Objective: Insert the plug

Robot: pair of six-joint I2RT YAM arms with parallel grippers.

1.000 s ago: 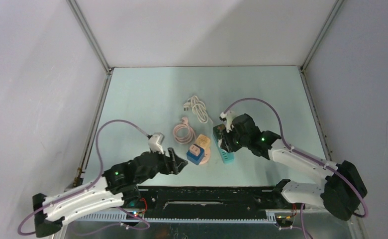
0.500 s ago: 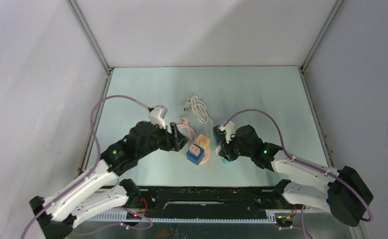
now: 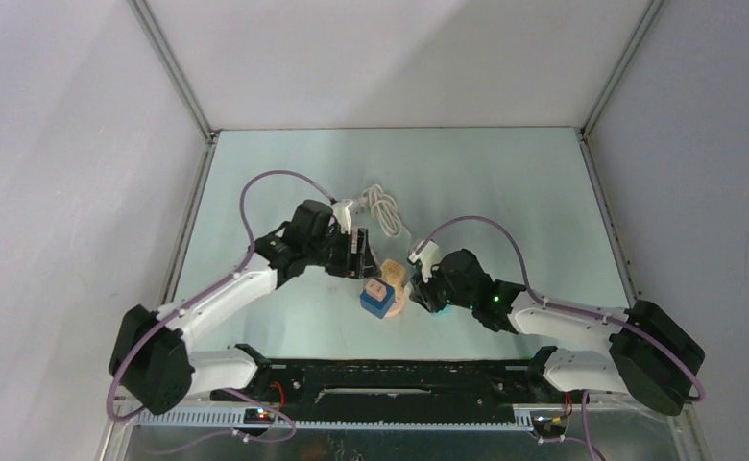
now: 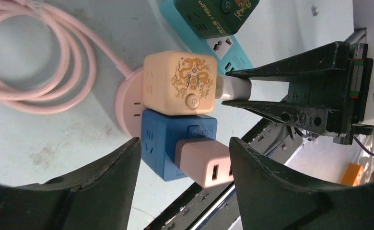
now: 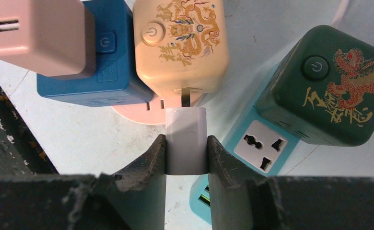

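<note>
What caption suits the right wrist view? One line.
Right gripper holds the white plug, its prong part-way into the beige cube.

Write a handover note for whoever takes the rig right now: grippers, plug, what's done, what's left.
Right gripper: shut on the white plug.
Left gripper: open, holding nothing, hovering over the blue cube and its pink charger.
Plug: tip at the side of the beige cube; bare metal shows between them, so it is not seated.
Done: plug grasped and lined up with the socket.
Left: push the plug fully in, then release. The left gripper could probably brace the cubes.
</note>
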